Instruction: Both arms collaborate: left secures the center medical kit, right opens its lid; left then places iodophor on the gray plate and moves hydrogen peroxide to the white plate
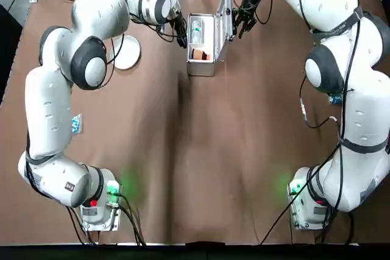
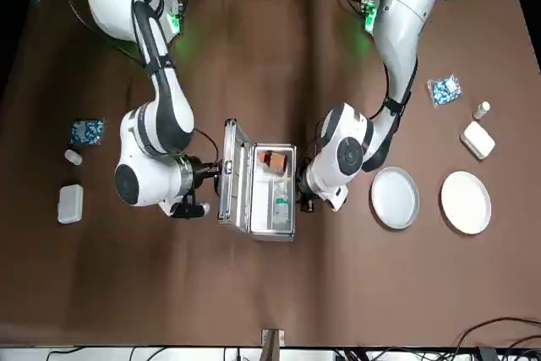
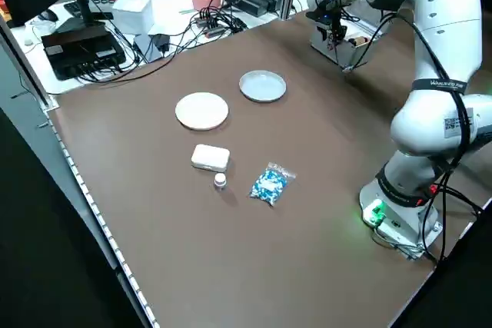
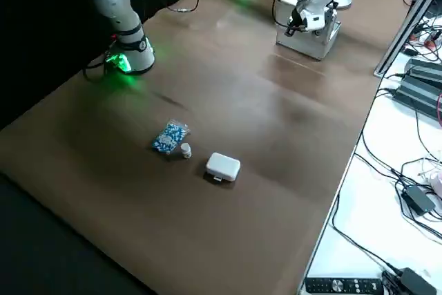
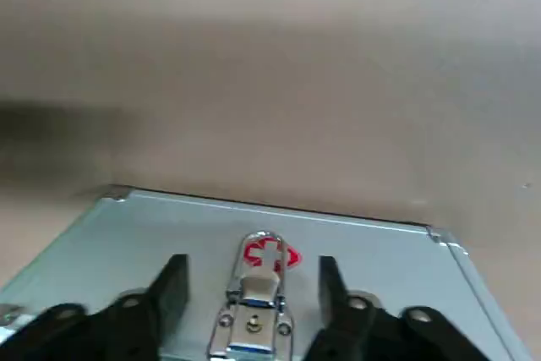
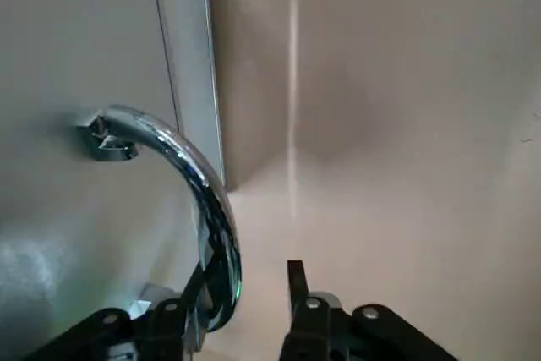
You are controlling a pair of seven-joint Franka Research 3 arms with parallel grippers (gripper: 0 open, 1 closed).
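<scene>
Top view: ribbed silver-white metal medical kit (image 1: 203, 47) sits far-centre, lid upright; right gripper (image 1: 242, 21) jaws spread around its handle, left gripper (image 1: 181, 35) jaws open against the case; release the handle gently

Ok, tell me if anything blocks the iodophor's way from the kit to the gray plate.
Only the left gripper does: it sits against the medical kit on the side facing the gray plate. The iodophor lies in the open kit; the table between kit and plate is otherwise bare.
</scene>
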